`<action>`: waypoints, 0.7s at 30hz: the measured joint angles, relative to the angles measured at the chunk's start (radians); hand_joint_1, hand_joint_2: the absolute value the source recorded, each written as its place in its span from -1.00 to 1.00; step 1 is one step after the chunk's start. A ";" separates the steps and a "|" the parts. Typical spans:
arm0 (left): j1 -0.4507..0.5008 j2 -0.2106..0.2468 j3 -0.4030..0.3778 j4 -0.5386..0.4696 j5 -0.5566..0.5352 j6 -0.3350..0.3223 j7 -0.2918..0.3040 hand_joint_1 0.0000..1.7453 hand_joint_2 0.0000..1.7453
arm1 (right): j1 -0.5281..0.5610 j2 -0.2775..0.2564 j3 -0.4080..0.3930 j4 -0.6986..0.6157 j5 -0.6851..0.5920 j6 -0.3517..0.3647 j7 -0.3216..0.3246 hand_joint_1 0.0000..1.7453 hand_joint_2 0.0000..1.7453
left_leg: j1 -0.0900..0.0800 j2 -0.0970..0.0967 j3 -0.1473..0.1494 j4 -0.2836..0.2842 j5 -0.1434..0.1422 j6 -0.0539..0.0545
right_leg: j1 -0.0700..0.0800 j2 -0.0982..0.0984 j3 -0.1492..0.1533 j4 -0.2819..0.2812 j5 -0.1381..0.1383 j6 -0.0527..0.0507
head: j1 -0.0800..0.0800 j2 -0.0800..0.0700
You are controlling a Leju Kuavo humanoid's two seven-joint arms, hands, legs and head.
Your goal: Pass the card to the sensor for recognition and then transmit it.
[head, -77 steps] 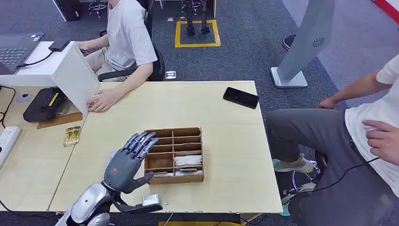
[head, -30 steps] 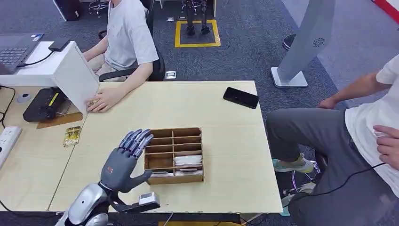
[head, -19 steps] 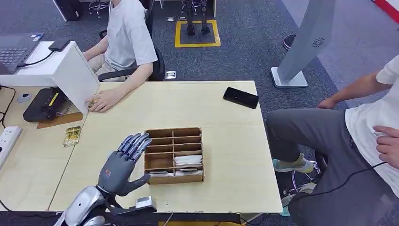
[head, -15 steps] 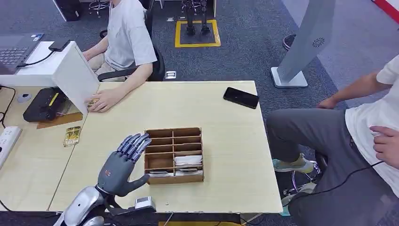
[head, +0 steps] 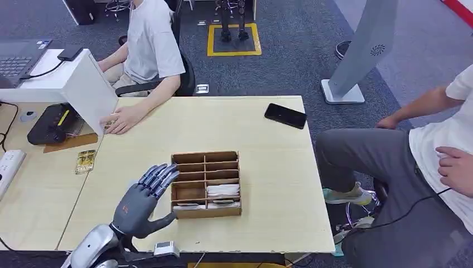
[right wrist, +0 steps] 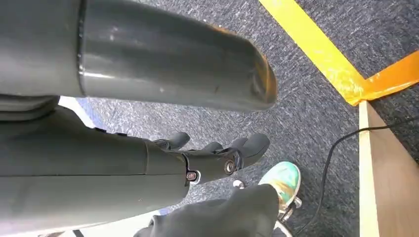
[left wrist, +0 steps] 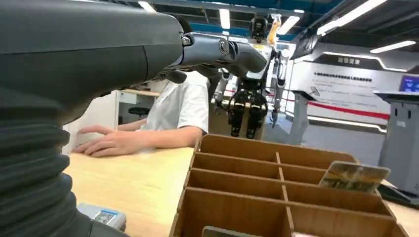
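A wooden divided box stands in the middle of the table, with white cards lying in its near right compartments. My left hand hovers open just left of the box, fingers spread and pointing at the far part of its left side, holding nothing. In the left wrist view the fingers reach out beside the box, where a picture card stands upright in a far slot. A black sensor device sits at the far left, with a loose card lying near it. My right hand hangs beside my body above the floor, empty.
A seated person rests a hand on the table by a white panel. A black phone lies at the far right corner. Another person sits close on the right. A power strip lies at the left edge.
My left hand has shifted slightly left, still beside the box's left side, staying open. The box and cards have not moved.
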 joint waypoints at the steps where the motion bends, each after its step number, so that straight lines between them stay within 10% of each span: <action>1: 0.003 0.005 0.000 -0.002 0.004 -0.007 -0.006 -1.00 1.00 | 0.000 0.000 0.000 -0.001 0.001 0.001 0.000 -1.00 -1.00 | 0.000 0.000 0.000 0.000 0.000 0.000 | 0.000 0.000 0.000 0.000 0.000 0.000 | 0.001 0.000; 8: 0.006 0.027 -0.002 -0.005 0.007 -0.128 -0.018 -1.00 1.00 | -0.008 0.000 -0.001 -0.003 0.019 0.020 0.000 -1.00 -1.00 | 0.000 0.000 0.000 0.000 0.000 0.000 | 0.000 0.000 0.000 0.000 0.000 0.000 | 0.000 0.000; 21: 0.006 0.033 -0.003 -0.005 0.007 -0.139 -0.018 -1.00 1.00 | -0.017 0.000 -0.001 -0.007 0.022 0.021 0.000 -1.00 -1.00 | 0.000 0.000 0.000 0.000 0.000 0.000 | 0.000 0.000 0.000 0.000 0.000 0.000 | 0.000 0.000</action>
